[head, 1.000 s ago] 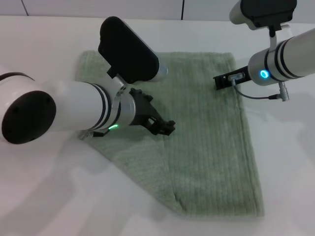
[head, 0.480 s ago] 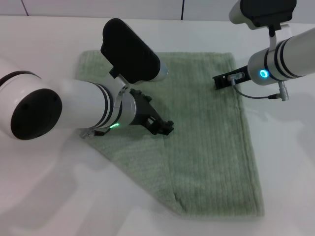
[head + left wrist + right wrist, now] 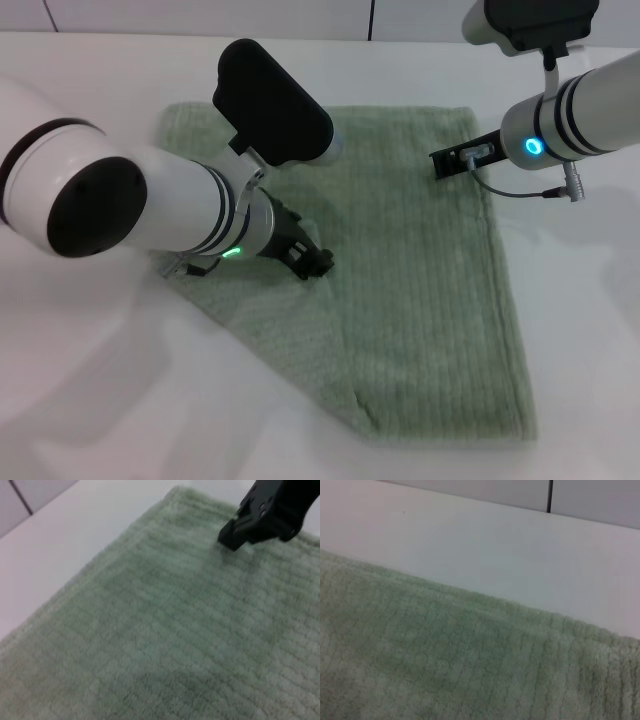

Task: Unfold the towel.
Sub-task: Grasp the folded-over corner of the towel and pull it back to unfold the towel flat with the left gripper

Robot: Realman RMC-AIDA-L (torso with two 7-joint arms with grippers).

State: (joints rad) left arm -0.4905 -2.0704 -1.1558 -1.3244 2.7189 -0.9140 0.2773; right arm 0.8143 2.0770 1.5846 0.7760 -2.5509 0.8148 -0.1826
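As my left tool (image 3: 312, 262) draws back toward me across the towel (image 3: 420, 300), which lies mostly spread on the white tabletop (image 3: 90, 400), I judge unfolding nearly finished, while my right tool (image 3: 447, 162) rests at the far edge; the left tool is open and the right closed.

Bright even light, soft shadows under arms, both wrist views blurred
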